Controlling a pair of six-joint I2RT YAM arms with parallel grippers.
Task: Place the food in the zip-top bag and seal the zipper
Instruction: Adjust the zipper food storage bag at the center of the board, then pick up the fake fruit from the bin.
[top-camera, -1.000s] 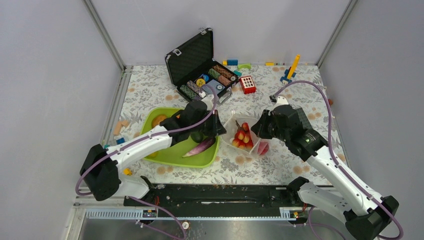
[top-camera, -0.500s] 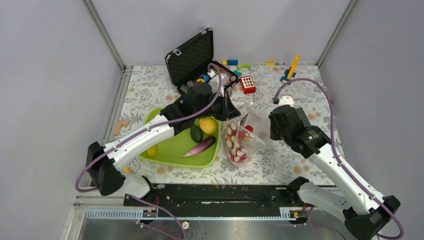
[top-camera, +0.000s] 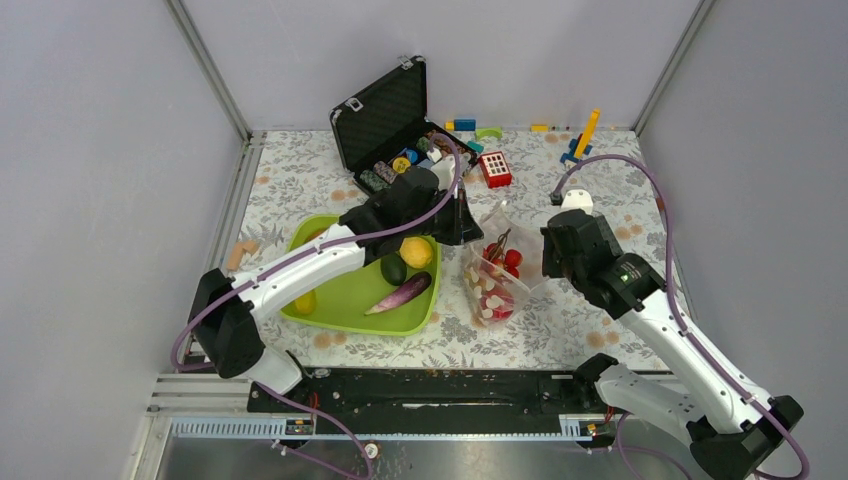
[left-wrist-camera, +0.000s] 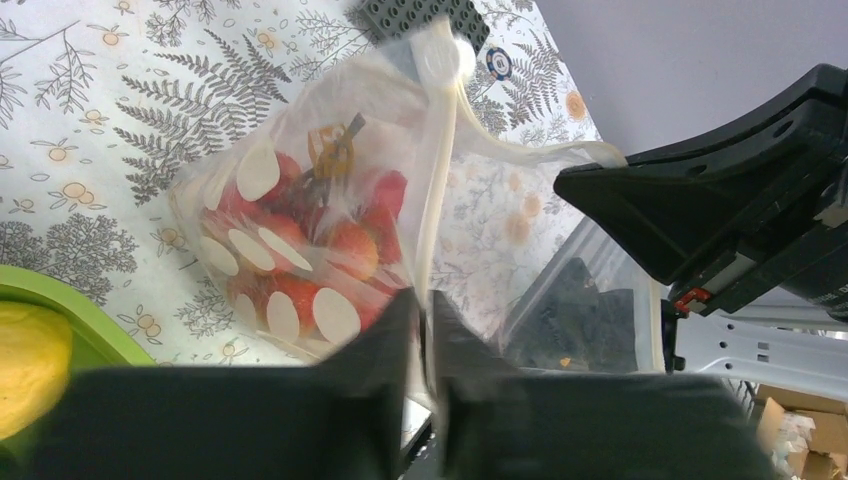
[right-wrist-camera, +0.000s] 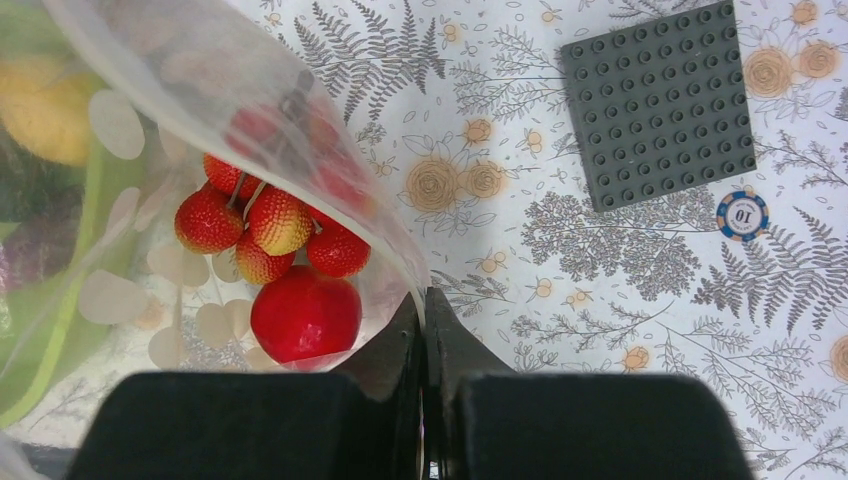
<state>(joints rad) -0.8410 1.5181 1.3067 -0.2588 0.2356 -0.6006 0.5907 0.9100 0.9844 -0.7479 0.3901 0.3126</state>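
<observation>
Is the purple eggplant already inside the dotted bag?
No, the eggplant lies in the green tray beside the avocado, outside the dotted bag.

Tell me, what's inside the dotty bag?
A red berry cluster and a red apple sit inside the zip-top bag. Its white dots and folds hide whatever may lie deeper.

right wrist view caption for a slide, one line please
Right gripper pinches the edge of the dotted zip-top bag, which holds a berry cluster and a red apple.

Frame centre: the zip-top bag (top-camera: 492, 275) is held between the left claw (top-camera: 468, 236) and right claw (top-camera: 547, 262), with red berries (top-camera: 512, 258) inside. The green tray (top-camera: 340, 312) to its left carries an eggplant (top-camera: 398, 293), avocado (top-camera: 393, 268) and yellow fruit (top-camera: 416, 251).
</observation>
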